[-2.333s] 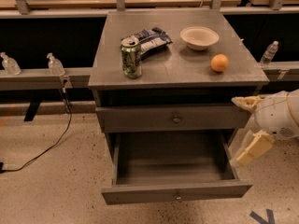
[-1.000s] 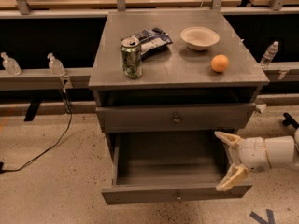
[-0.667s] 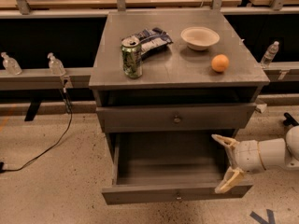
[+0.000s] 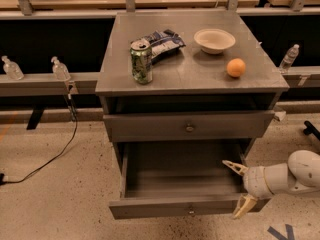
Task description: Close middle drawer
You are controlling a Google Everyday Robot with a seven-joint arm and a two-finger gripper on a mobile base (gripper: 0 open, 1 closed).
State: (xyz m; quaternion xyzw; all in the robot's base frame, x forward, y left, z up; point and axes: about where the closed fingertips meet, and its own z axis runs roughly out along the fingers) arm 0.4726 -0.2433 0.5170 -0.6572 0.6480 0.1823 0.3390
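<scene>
The middle drawer (image 4: 150, 207) is pulled far out of the grey cabinet. Its deep tray is empty and its low front panel has a small round knob (image 4: 190, 211). My gripper (image 4: 238, 189) is open at the drawer's right front corner. One cream fingertip (image 4: 233, 166) is over the tray's right side. The other fingertip (image 4: 243, 207) hangs in front of the right end of the front panel. The white arm (image 4: 295, 174) reaches in from the right.
The drawer above (image 4: 190, 127) sticks out slightly. On the cabinet top (image 4: 200, 74) stand a green can (image 4: 141, 61), a snack bag (image 4: 161, 43), a white bowl (image 4: 214, 40) and an orange (image 4: 236, 67). A black cable (image 4: 55, 154) lies on the floor at left. Bottles (image 4: 60, 69) stand on a rail.
My gripper has come down from beside the cabinet's right side to the open drawer's right front corner, moving lower and toward the front. The drawer has not moved.
</scene>
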